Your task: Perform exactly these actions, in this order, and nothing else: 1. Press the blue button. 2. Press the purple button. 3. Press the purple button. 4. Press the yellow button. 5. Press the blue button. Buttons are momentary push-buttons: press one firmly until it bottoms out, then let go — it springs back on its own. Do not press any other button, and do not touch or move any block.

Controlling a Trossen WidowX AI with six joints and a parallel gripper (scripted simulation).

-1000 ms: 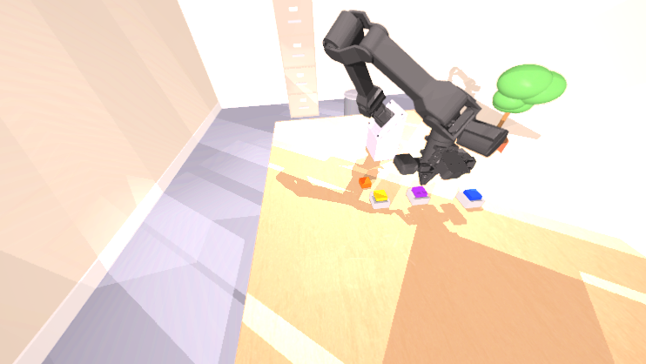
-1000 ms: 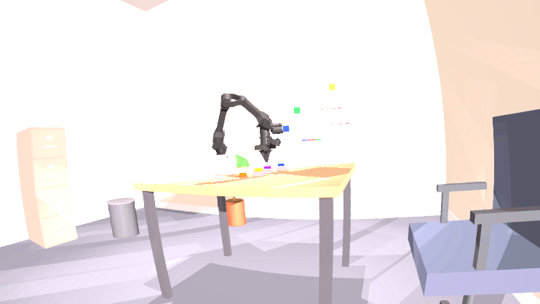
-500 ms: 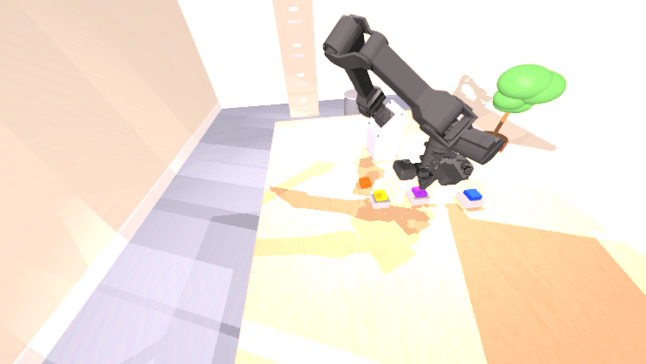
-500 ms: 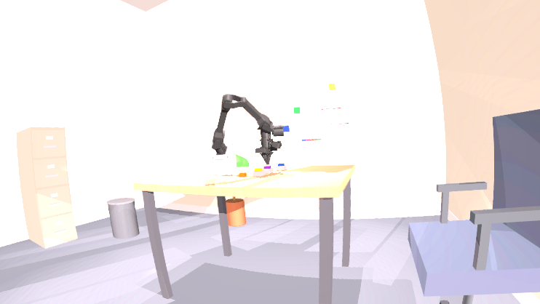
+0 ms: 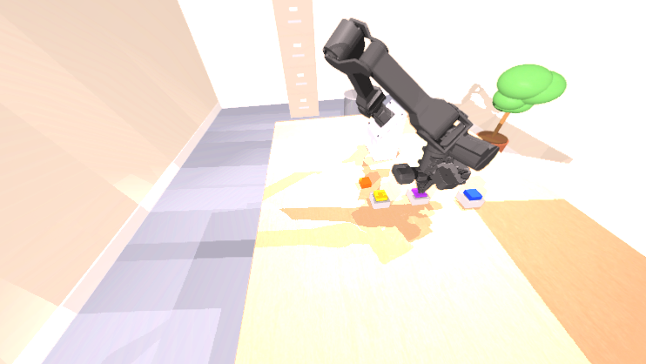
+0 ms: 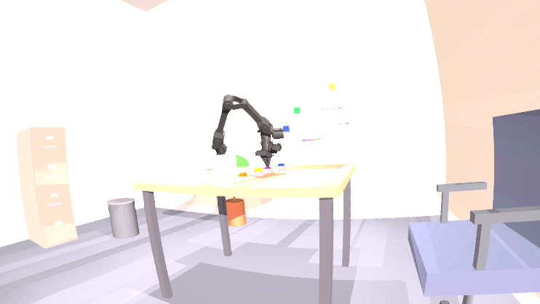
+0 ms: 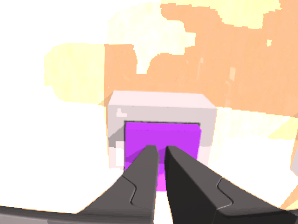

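Note:
The purple button [image 5: 414, 193] [image 7: 140, 137] sits in a white housing, between the other two buttons. My gripper [image 5: 420, 192] [image 6: 267, 166] [image 7: 160, 154] is shut and empty, pointing down, with its fingertips on the purple cap. The cap looks sunk low in its housing. The yellow button [image 5: 380, 195] [image 6: 258, 169] is to the left in the top view, its cap raised. The blue button [image 5: 473, 194] [image 6: 281, 164] is to the right, its cap raised, with nothing on it.
An orange block [image 5: 365, 182] [image 6: 242, 174] lies just behind and left of the yellow button in the top view. The arm's white base [image 5: 384, 142] stands farther back. A potted plant [image 5: 528, 85] is beyond the table. A housing edge shows at the wrist view's right border.

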